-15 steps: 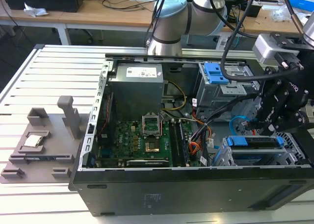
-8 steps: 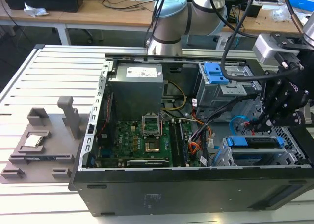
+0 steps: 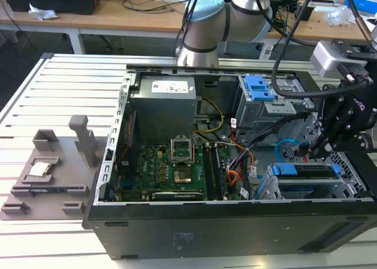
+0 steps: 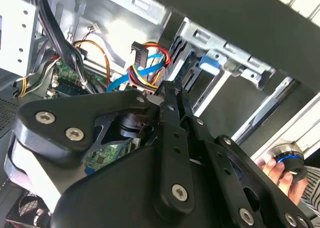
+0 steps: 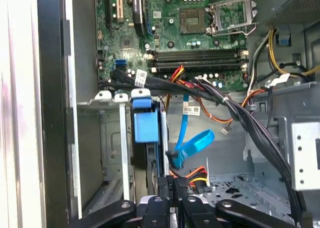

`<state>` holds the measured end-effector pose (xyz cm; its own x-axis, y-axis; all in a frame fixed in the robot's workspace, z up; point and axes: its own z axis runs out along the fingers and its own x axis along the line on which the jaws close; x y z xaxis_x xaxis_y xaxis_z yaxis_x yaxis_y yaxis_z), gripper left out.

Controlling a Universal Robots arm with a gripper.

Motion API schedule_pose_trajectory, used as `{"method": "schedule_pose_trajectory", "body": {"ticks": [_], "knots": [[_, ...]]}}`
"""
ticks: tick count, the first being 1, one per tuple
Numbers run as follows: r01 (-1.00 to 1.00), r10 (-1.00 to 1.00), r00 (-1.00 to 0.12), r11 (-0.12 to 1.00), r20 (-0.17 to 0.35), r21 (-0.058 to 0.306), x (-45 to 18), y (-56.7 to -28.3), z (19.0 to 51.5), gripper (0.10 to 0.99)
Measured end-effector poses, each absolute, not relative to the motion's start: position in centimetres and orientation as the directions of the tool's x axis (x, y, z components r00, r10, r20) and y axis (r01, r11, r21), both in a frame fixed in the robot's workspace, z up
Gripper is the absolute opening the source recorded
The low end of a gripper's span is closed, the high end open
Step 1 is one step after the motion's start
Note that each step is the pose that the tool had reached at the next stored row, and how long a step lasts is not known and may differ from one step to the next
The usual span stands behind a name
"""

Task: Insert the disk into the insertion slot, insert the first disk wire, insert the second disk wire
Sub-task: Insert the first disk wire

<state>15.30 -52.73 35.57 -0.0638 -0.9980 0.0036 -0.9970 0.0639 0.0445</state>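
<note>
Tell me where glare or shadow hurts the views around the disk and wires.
Second wrist view: strong glare on the case wall behind the wires; the gripper is a dark mass in front. First wrist view: the table is washed out white, the slot beside the disk is dim. Exterior view: even light, no glare.

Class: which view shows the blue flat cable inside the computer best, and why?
The first wrist view: the blue flat cable hangs in the open, its loop and connector end both visible. The second wrist view shows a stretch among coloured wires; the exterior view shows a thin curve of it.
</note>
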Motion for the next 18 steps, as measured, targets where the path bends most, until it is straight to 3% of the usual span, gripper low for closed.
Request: {"method": "schedule_pose_trajectory", "body": {"ticks": [18], "knots": [[-0.997,-0.998,-0.064,0.064,0.004,0.045,15.5,-55.6,35.6,0.165]]}}
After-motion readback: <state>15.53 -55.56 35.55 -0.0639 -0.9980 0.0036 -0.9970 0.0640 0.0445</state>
